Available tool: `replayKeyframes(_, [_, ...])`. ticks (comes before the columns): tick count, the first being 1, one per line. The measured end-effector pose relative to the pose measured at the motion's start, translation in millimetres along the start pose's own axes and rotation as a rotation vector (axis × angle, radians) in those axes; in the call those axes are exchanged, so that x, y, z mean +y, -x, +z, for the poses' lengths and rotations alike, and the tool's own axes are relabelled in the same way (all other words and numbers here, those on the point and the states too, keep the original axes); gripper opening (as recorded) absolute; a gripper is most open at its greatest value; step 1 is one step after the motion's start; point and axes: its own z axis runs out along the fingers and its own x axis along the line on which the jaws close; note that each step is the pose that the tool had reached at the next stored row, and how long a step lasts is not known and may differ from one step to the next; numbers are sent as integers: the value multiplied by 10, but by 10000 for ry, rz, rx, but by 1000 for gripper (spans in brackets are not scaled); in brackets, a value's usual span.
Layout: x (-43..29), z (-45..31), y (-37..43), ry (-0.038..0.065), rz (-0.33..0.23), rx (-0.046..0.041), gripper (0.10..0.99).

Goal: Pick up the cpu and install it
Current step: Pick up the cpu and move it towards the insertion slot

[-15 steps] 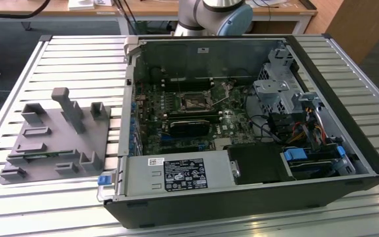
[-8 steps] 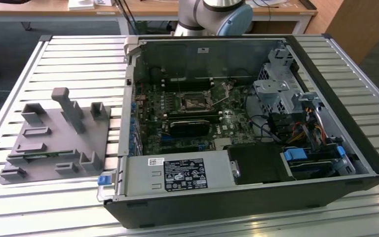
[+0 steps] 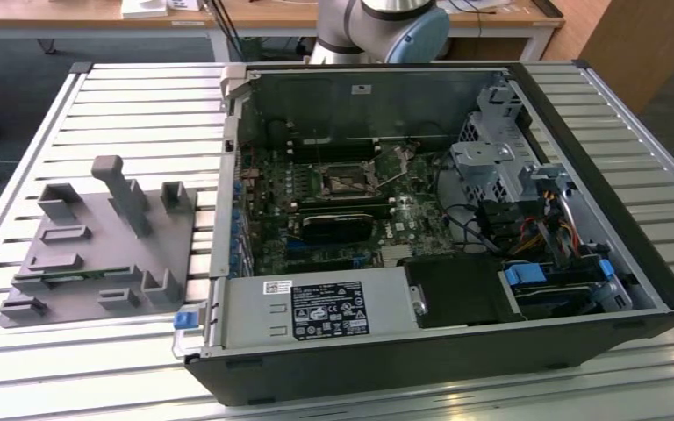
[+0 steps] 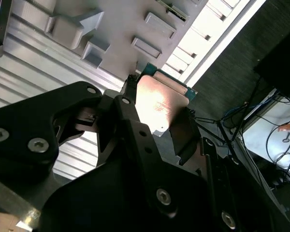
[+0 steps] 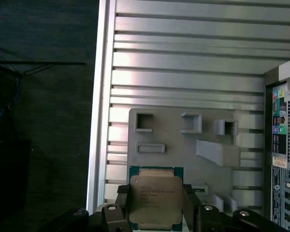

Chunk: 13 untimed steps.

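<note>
The cpu (image 5: 155, 199) is a flat square chip with a shiny grey metal top and a green rim, and my gripper (image 5: 155, 209) is shut on it. Black fingers (image 5: 123, 205) press on two opposite edges. In the second wrist view the cpu (image 4: 160, 99) catches the light between the gripper's (image 4: 159, 121) fingers (image 4: 129, 108). It hangs in the air above the grey fixture plate (image 5: 183, 159). The black socket (image 3: 343, 182) lies on the motherboard inside the open computer case (image 3: 431, 219).
The grey fixture plate (image 3: 97, 246) with raised posts and slots lies on the slatted metal table (image 3: 138, 105), at the exterior view's left of the case. A green memory stick (image 3: 94, 275) rests in it. The arm's base (image 3: 378, 31) stands behind the case. Cables and drive bays crowd the case's right side.
</note>
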Motion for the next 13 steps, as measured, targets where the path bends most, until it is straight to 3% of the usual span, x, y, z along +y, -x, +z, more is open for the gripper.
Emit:
replayKeyframes(4, [1, -17, 9, 0, 1, 1, 525])
replayKeyframes(13, [-3, -16, 118, 2, 0, 1, 525])
